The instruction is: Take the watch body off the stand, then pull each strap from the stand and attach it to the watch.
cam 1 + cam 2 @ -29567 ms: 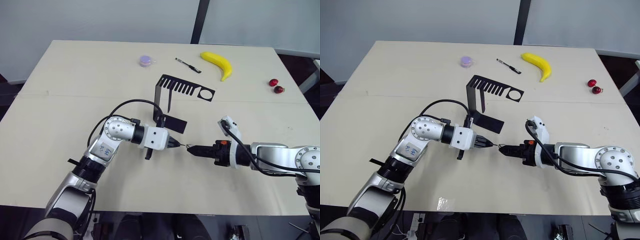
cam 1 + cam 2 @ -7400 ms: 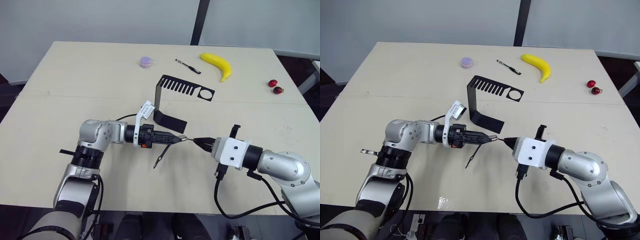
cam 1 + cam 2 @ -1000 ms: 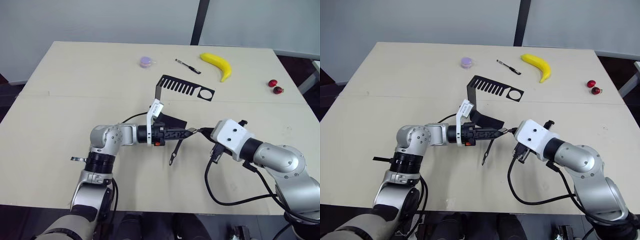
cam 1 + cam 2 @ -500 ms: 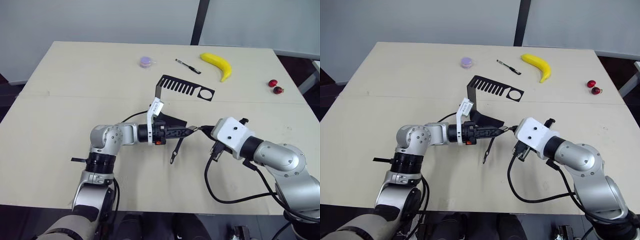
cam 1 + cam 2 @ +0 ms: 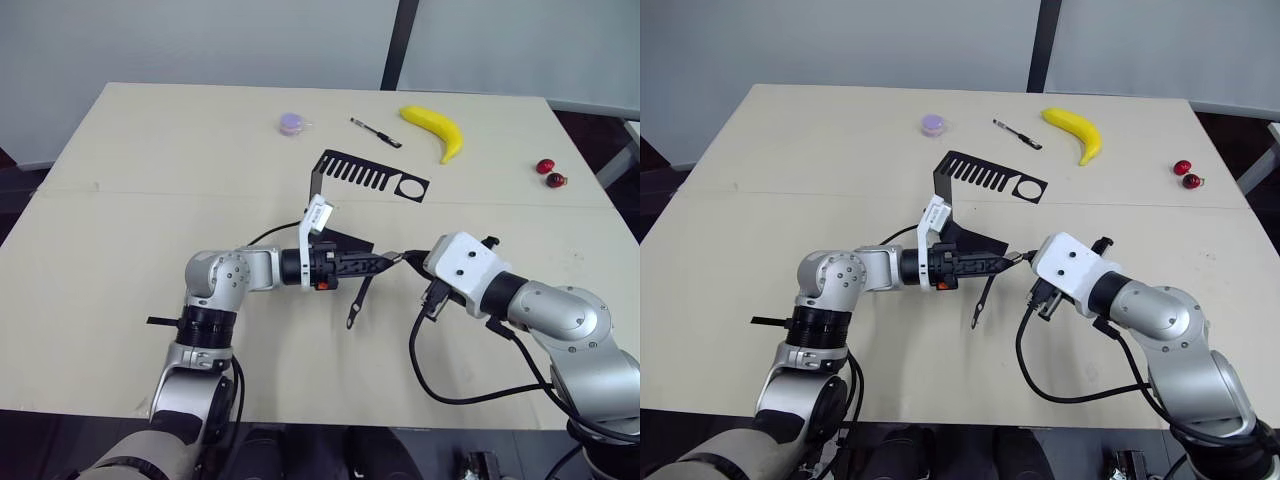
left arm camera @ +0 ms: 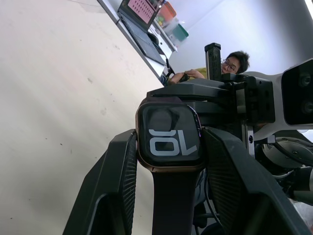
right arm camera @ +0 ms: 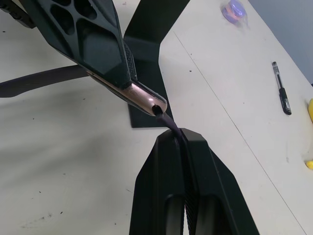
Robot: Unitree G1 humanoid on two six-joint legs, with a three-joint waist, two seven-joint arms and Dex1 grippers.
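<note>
- Table [image 5: 120, 200]: pale, matte top; far side carries a yellow banana [image 5: 436, 128], a black pen [image 5: 376, 131] with a white tip, a small purple round item [image 5: 292, 122] and two red cherries [image 5: 552, 172] near the right edge.
- Stand [image 5: 345, 180]: black bent sheet metal, slotted top arm with a round hole, flat foot just behind the two grippers.
- Left gripper [image 6: 168, 147]: fingers pressed against both sides of the watch body [image 6: 169, 139], held above the table in front of the stand's foot.
- Watch body: rounded-square, coppery rim, black screen with white digits; the digits read only in the left wrist view.
- First strap [image 5: 981, 300]: slim, dark, hanging from the watch toward the table.
- Right gripper [image 7: 180, 134]: fingers pinched on the second strap [image 7: 168, 121], whose dark purple tip meets the slot in the watch's edge; seating apparently partial, hard to judge.
- Left wrist view: a person seated in the background beyond the table.
</note>
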